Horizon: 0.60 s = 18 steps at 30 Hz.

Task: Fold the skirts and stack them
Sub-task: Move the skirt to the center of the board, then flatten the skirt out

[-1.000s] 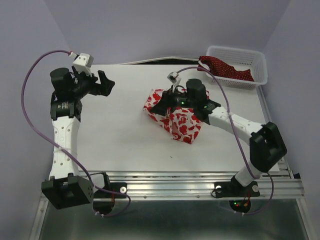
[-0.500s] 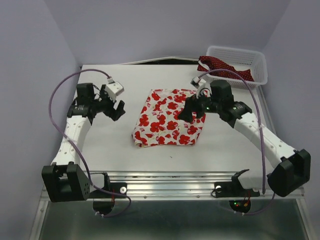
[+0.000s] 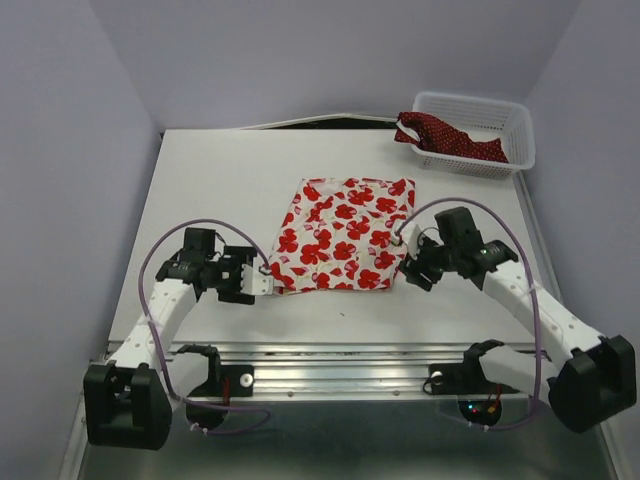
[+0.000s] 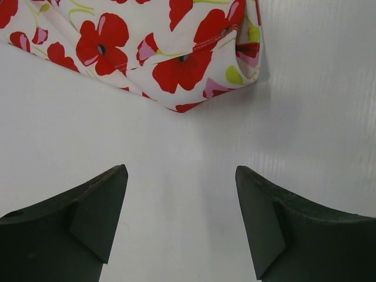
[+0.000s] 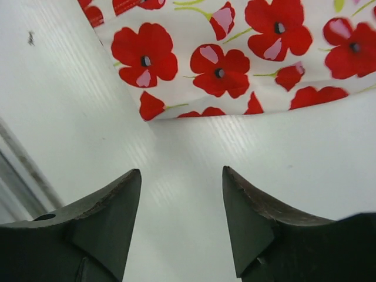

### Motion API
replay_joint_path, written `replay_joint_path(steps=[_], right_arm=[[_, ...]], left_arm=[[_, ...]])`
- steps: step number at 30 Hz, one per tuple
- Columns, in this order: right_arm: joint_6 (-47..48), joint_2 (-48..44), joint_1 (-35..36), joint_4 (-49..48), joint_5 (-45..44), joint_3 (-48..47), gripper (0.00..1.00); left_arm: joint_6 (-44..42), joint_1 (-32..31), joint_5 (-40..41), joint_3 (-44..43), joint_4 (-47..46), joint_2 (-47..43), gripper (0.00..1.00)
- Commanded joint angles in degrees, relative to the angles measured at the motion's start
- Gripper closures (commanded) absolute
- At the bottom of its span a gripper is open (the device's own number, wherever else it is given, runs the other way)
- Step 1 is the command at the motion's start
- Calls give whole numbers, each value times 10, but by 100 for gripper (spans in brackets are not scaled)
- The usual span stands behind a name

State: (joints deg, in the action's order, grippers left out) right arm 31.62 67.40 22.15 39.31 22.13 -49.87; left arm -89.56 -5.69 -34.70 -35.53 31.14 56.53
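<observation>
The white skirt with red poppies [image 3: 342,237] lies spread flat in the middle of the table. The dark red dotted skirt [image 3: 447,137] hangs crumpled over the rim of the white basket [image 3: 505,112] at the back right. My left gripper [image 3: 252,284] is open and empty, low over the table just left of the flowered skirt's near left corner [image 4: 194,88]. My right gripper [image 3: 408,268] is open and empty, low over the table just right of the skirt's near right corner [image 5: 176,100]. Neither gripper touches the cloth.
The table's near edge [image 3: 340,345] with its metal rail runs just in front of both grippers. Grey walls close in the left, back and right sides.
The flowered skirt went from a bunched heap under the open right gripper to lying flat. Both arms swung down toward the near edge, to the skirt's near corners.
</observation>
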Motion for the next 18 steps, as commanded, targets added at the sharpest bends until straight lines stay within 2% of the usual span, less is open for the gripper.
replay_joint_path(steps=[1, 4, 6, 13, 18], right_arm=[[293, -87, -2, -100, -3, 82, 38], [432, -114, -2, -184, 61, 145, 41], [480, -102, -2, -197, 105, 149, 43], [643, 45, -2, -176, 171, 82, 43], [766, 78, -2, -137, 179, 89, 43]], left_arm=[[-105, -3, -19, 20, -5, 14, 14], [-92, -5, -30, 11, -12, 35, 14], [-79, -5, -33, 3, -13, 46, 14], [3, -5, -63, -20, -33, 61, 13], [24, -5, -56, -29, -35, 87, 11]])
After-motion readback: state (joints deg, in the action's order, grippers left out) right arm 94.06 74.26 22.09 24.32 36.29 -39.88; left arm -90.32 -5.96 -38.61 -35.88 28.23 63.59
